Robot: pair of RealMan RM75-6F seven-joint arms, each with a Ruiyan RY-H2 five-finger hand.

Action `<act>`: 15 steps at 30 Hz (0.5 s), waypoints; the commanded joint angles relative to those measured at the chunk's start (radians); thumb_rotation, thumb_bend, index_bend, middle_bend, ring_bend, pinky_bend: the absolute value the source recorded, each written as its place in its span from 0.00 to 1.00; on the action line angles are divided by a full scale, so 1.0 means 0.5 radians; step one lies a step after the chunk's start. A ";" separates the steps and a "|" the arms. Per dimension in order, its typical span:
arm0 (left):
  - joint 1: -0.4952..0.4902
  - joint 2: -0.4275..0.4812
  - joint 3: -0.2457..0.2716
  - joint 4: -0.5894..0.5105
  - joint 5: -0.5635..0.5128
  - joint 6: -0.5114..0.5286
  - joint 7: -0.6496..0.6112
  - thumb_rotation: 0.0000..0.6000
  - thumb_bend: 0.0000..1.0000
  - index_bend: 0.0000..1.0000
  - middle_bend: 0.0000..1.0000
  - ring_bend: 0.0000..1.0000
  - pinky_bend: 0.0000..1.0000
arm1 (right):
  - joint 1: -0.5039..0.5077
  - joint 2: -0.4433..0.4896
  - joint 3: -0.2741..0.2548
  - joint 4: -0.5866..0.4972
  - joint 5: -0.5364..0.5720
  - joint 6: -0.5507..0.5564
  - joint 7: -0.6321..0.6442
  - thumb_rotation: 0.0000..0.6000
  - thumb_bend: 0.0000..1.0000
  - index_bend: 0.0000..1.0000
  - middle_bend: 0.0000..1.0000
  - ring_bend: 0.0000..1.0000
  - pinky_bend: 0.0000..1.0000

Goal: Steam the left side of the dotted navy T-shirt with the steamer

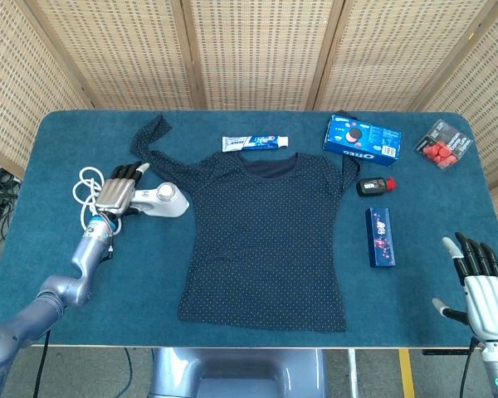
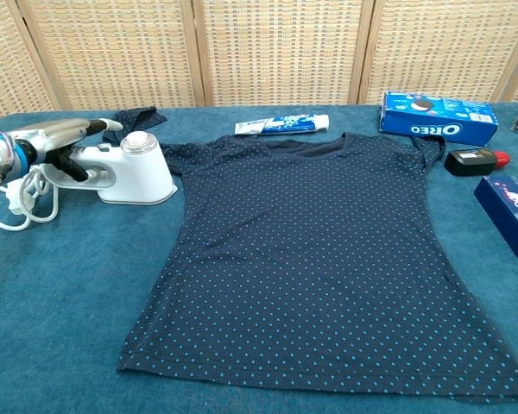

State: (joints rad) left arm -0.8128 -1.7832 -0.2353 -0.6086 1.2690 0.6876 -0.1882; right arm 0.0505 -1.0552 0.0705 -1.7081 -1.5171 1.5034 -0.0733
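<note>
Two hands visible. Left hand (image 1: pixel 116 192) lies over steamer (image 1: pixel 159 200) handle, grip unclear, cannot tell. Steamer on counter (image 1: pixel 50 149) just left of dotted navy T-shirt (image 1: pixel 270 236), laid flat. Right hand (image 1: pixel 481 286) fingers apart, empty. "OREO" box (image 2: pixel 438 116) behind shirt.

Bright, even, diffuse from overhead; soft, faint shadows only; no glare; sharp throughout, with slight wide-angle stretch toward chest-view edges.

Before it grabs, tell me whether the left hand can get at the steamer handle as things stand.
Probably yes. The left hand is right over the handle end of the steamer, with nothing between them. The cord lies to the left of it and the T-shirt beside the steamer, neither blocking. No firm grip shows.
</note>
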 commanded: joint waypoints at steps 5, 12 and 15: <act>-0.061 -0.098 -0.006 0.133 0.009 -0.013 -0.080 1.00 0.58 0.02 0.03 0.06 0.04 | 0.004 -0.004 0.002 0.004 0.012 -0.006 -0.007 1.00 0.00 0.01 0.00 0.00 0.00; -0.061 -0.208 -0.009 0.318 0.043 0.165 -0.152 1.00 0.60 0.58 0.46 0.42 0.44 | 0.008 -0.006 0.003 0.012 0.025 -0.017 -0.004 1.00 0.00 0.01 0.00 0.00 0.00; -0.054 -0.224 -0.001 0.364 0.050 0.180 -0.168 1.00 0.61 0.71 0.54 0.48 0.51 | 0.009 -0.006 0.001 0.013 0.024 -0.018 -0.007 1.00 0.00 0.01 0.00 0.00 0.00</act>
State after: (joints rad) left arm -0.8413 -1.8912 -0.2382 -0.4342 1.2909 0.7763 -0.2701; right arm 0.0550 -1.0582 0.0710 -1.7016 -1.5051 1.4944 -0.0765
